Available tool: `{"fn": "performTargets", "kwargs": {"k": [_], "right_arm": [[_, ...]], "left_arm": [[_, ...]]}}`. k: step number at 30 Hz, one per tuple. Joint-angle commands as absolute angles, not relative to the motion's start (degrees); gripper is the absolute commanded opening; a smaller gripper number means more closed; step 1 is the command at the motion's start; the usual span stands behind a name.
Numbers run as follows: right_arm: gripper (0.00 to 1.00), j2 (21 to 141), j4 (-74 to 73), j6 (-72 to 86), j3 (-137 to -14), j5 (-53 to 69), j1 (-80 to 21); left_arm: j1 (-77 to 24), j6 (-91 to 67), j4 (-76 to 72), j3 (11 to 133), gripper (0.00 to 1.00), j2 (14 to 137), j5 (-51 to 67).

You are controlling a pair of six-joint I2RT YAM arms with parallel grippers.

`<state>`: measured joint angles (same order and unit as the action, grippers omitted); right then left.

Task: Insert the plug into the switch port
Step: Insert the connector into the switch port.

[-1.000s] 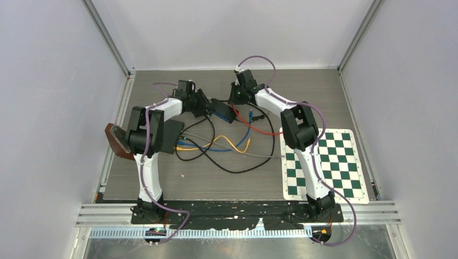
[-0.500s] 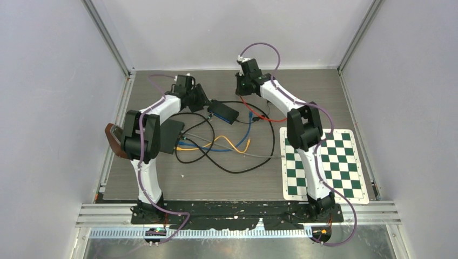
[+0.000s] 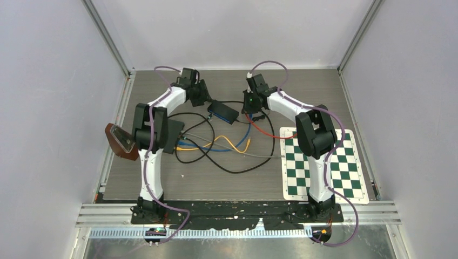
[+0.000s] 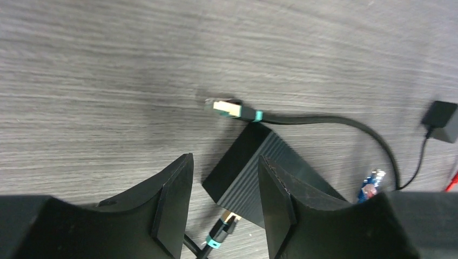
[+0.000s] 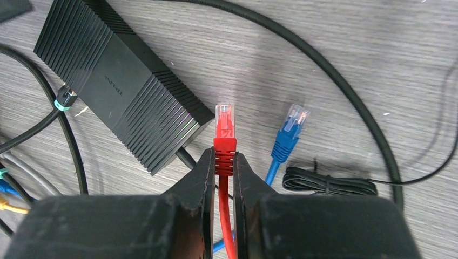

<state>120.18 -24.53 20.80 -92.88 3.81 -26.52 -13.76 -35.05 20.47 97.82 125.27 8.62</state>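
One red plug clamped in the right gripper, tip near the black switch on the wooden table, left gripper parted and empty, hovering over the switch's end

Grey wood-grain table, black switch, tangled cables, checkerboard mat at right

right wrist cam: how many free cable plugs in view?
2: red plastic cable plug clamped in the jaws of the right gripper; blue plastic cable plug lying on the grey wood-grain table just right of it. Others may hide under the gripper.
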Motion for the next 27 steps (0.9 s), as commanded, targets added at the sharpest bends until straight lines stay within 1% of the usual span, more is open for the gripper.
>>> {"fn": "performTargets", "kwargs": {"k": [1, 7, 14, 20, 22, 27], "right_arm": [[0.05, 120.41, -18.72, 25.87, -92.11, 7.38, -27.11], [0.05, 123.75, -15.43, 28.88, -92.73, 10.30, -27.37], [0.05, 128.52, -16.42, 30.56, -98.79, 12.01, -27.54], [0.05, 129.66, -13.06, 32.11, -99.86, 10.40, -27.70], [0.05, 130.85, -12.54, 31.17, -102.23, 9.19, -27.66], [0.05, 137.32, -17.33, 26.73, -115.93, 7.88, -27.16]], "left_arm": [[-13.62, -33.21, 22.45, 99.67, 0.50, 126.73, 10.34], [-13.71, -33.59, 22.44, 97.20, 0.49, 126.63, 13.23], [-13.71, -34.06, 20.72, 91.56, 0.49, 122.30, 13.73], [-13.71, -36.19, 19.89, 88.51, 0.48, 119.61, 15.17], [-13.76, -37.67, 18.68, 86.86, 0.47, 118.40, 16.12], [-13.89, -41.30, 15.95, 82.62, 0.46, 115.84, 16.81]]}}
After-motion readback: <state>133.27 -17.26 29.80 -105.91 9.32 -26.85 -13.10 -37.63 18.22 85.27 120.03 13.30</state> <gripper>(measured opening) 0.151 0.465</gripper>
